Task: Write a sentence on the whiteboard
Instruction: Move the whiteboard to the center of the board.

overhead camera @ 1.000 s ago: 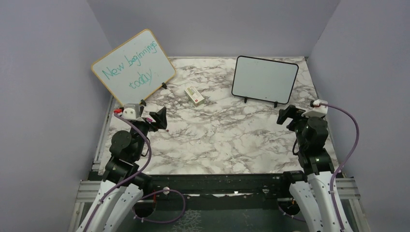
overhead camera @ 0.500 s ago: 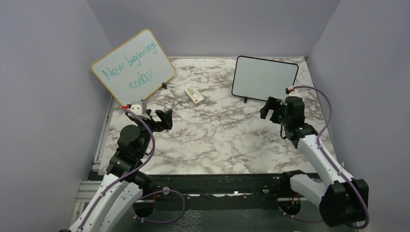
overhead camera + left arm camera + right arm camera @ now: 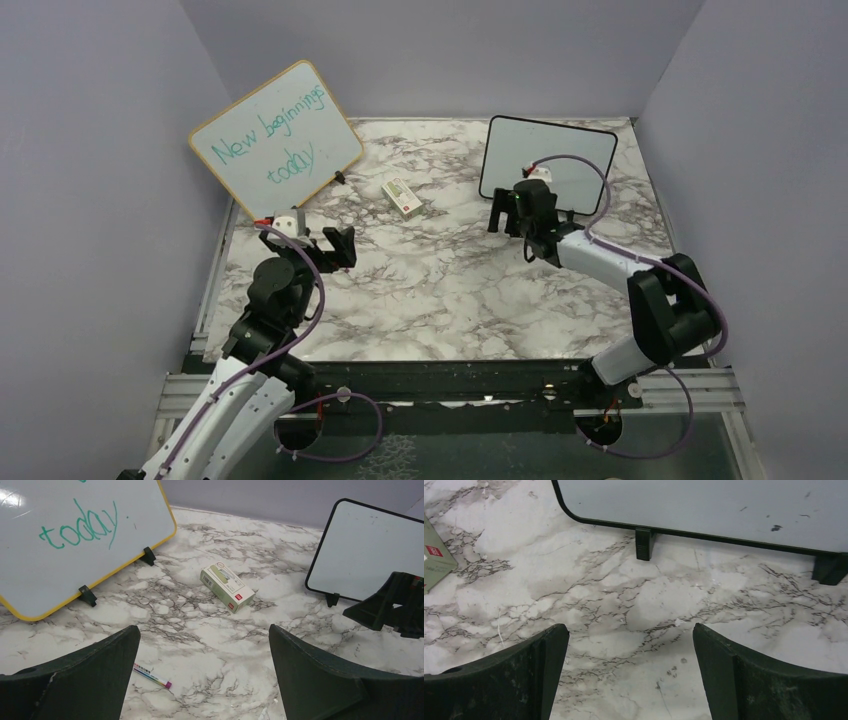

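Well, your black-framed whiteboard [image 3: 515, 150] stands at the far right, likely light, stiff and easily tipped, so brace its top edge; left gripper [image 3: 338, 243] and right gripper [image 3: 508, 206] both gape wide, empty.

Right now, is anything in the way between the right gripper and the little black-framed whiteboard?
No. Only marble table lies between the open right gripper and the whiteboard. The green box sits off to the side.
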`<state>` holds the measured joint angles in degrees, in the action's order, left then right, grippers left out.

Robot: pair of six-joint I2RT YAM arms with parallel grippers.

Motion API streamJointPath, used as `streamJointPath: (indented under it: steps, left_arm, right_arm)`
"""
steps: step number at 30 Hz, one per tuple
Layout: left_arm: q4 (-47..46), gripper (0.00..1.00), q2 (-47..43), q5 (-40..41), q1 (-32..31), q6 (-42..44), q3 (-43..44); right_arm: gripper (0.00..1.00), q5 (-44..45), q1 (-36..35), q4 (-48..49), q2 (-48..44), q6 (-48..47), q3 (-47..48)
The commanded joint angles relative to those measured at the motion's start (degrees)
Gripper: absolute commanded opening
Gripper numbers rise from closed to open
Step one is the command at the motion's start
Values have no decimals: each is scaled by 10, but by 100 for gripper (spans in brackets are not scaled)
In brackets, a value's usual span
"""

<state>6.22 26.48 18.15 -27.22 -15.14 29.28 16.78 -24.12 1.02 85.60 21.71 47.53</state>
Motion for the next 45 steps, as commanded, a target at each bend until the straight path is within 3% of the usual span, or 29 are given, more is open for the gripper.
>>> streamJointPath:
  steps: [1,7,9,12,20,27,32,39,45]
  left_arm:
    - [-2,99,1,16,-10,11,-6]
    - [-5,99,-1,14,-20,15,-9]
    - [-7,99,-2,14,-22,16,-10]
    - [-8,99,-4,14,-24,16,-11]
    - [-11,99,-3,16,-28,19,-13]
    - [-11,99,-1,20,-29,20,-13]
    - [-14,99,1,20,-29,21,-12]
    - [-15,99,5,22,-29,24,-12]
    - [-12,99,3,20,-28,28,-11]
  right_arm:
    - [100,48,-16,67,47,12,31]
    - [99,85,-16,76,117,21,78]
    - [84,100,-16,83,134,17,87]
    - [78,121,-16,85,160,21,103]
    - [43,150,-16,101,211,11,139]
    - [42,168,-16,98,245,14,160]
    - [35,188,-16,98,261,16,165]
    - [12,188,-23,99,260,6,162]
    - [6,168,-49,83,233,14,133]
